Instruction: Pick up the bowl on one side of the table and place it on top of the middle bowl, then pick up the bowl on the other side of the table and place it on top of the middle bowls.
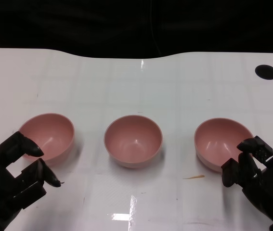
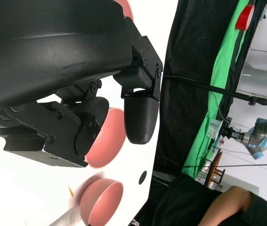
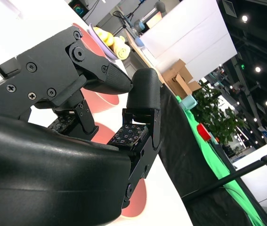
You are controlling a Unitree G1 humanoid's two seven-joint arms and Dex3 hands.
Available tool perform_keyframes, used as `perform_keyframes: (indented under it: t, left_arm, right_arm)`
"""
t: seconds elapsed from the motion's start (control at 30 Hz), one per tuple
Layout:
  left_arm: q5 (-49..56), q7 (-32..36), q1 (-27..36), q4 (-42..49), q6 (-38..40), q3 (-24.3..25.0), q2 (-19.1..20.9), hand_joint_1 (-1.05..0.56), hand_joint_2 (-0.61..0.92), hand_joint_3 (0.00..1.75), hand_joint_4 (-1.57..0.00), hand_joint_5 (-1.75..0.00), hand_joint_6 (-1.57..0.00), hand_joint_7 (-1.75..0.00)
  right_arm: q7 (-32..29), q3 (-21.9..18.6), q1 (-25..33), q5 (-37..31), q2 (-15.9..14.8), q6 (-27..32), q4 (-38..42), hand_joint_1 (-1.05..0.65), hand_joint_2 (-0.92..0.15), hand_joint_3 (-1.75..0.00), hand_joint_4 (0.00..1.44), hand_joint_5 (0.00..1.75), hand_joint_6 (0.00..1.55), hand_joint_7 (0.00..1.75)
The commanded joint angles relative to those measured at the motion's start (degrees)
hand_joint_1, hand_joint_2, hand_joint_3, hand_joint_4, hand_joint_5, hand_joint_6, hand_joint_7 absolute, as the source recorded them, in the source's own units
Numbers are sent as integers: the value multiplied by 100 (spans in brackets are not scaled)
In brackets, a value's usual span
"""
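Table [image 1: 175, 86]: white and shiny, with a dark edge at the far side.
Bowls: three pink bowls sit in a row on the table, all right way up, well apart from each other.
Left bowl [image 1: 48, 136]: it sits on the robot's left side, just in front of the left hand.
Middle bowl [image 1: 133, 140]: it sits alone in the middle, with nothing in it or on it.
Right bowl [image 1: 221, 143]: it sits on the robot's right side, partly behind the right hand.
Left hand [image 1: 12, 175]: black, low over the table near the left bowl. Its fingers are spread a bit and bent. One fingertip is above the bowl's rim, not touching it. It holds nothing.
Right hand [image 1: 258, 175]: black, close to the right bowl. Its fingers are bent and apart. They are above the bowl's near rim, but the hand holds nothing.
Hole [image 1: 266, 71]: a round black hole in the table, far right.
Mark [image 1: 194, 177]: a thin orange streak on the table near the right bowl.
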Motion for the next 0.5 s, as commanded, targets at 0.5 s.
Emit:
perform_keyframes:
  t: [0.5]
  left_arm:
    - [60,27,-20,18,-16,16,91,27,92,136,-81,-175,-61,-175]
  right_arm:
    - [16,-35,-15,6,-65,-12,-9,-2,-57,-113,89,172,89,131]
